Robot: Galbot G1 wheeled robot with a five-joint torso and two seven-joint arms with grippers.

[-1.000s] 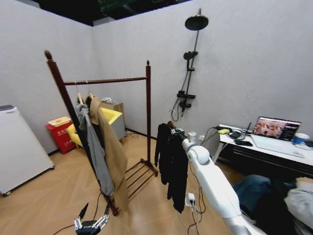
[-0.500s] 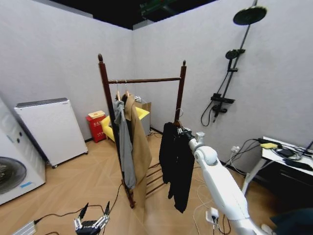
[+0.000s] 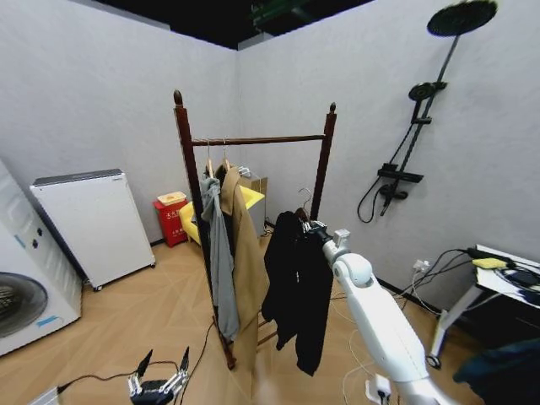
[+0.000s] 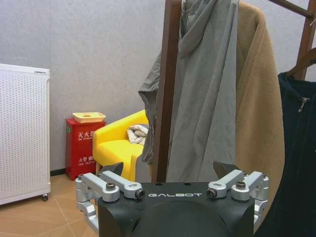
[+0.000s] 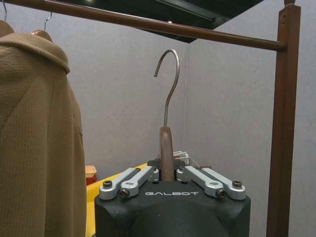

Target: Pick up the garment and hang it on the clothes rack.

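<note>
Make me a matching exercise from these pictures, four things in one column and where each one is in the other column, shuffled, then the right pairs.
Things:
1. black garment
2. tan coat
3. left gripper
4. yellow chair

Places:
A. hanging on the clothes rack
B. low, near the floor
C. held up by the right gripper
D. behind the rack, by the red box

Pairs: 1-C, 2-A, 3-B, 4-D

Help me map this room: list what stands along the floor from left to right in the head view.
Washing machine → white appliance → red box → clothes rack
</note>
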